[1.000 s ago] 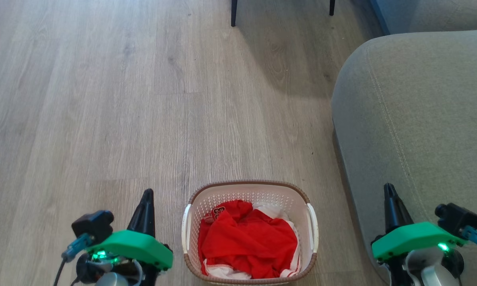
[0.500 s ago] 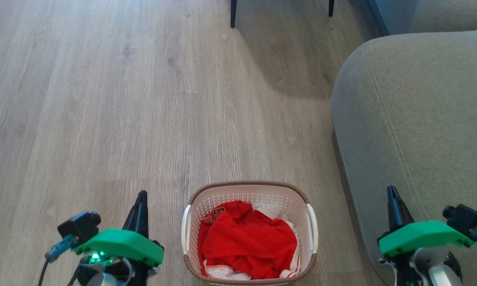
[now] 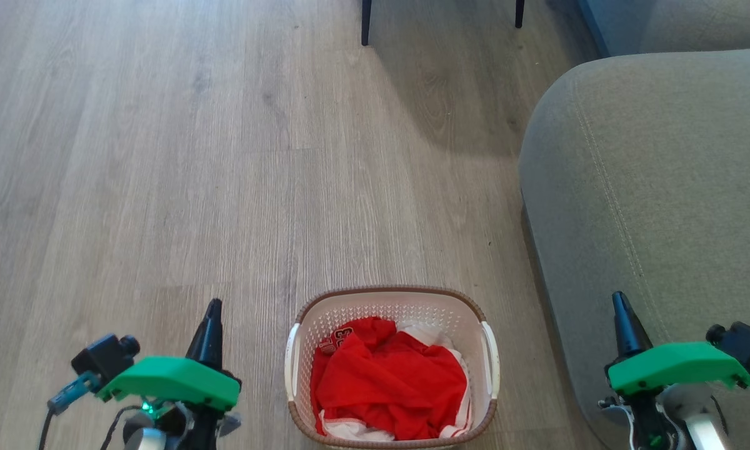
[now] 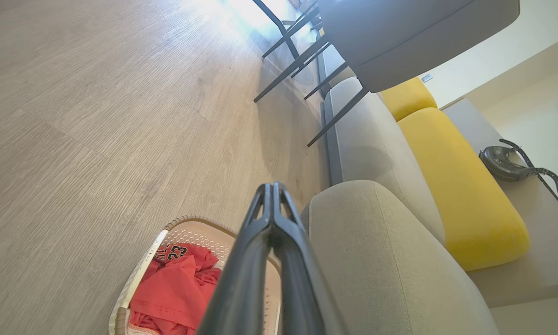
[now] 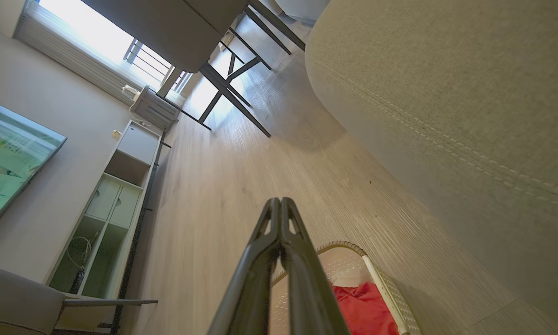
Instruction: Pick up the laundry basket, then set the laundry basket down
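The basket sat on the floor with red clothes heaped inside. The left gripper and right gripper flanked it, touching nothing, each with fingers pressed together. Closed like that, they could not take the handles and might shove the basket askew. The right arm could brush the sofa.

Bare floor lies open ahead of the basket and to its left. A strip of it separates the left handle from the left gripper, whose fingers are pressed together. On the right, only a narrow band of floor runs between the right handle and the sofa arm, which rises close beside it. The right gripper, fingers together, shows over that arm. Red clothes heap inside the basket. Two dark legs stand well ahead.
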Controlling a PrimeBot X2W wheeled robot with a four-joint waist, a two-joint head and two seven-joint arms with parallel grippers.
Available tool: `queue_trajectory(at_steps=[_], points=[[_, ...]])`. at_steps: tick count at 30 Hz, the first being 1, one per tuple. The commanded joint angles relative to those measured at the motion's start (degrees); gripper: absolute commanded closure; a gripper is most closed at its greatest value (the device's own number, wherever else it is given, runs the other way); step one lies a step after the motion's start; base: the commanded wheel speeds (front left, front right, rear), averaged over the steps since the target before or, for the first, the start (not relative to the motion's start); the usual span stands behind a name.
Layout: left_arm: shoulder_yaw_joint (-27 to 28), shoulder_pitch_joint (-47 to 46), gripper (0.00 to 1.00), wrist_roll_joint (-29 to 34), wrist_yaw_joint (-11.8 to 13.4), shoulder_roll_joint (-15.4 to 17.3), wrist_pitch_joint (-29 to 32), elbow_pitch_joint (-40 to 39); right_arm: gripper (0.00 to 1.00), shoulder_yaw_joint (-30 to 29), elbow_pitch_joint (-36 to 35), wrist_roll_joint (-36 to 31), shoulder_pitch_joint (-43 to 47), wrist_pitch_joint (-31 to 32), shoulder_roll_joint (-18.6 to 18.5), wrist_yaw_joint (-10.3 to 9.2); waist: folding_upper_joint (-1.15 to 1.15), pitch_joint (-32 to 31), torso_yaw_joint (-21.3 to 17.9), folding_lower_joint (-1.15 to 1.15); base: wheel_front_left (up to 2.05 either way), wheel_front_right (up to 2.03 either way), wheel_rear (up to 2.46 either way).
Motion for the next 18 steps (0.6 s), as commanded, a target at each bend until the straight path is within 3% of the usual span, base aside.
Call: queue_trajectory(at_steps=[1,18], points=[[1.99,-3.47,1.00,-1.46,-0.54,0.92,0.15,-1.50,1.00,-0.06,-1.55,1.45,-2.88,0.43,-0.97,0.20,0.00,-0.02,-0.01,0.00,0.00,0.00,0.00],[5.19,-4.02,1.00,-12.27,-2.00,0.98,2.91,-1.11,1.00,-1.61,-0.90,11.70,-3.46,3.22,-1.00,0.26,0.00,-0.25,-0.14,0.00,0.00,0.00,0.00]])
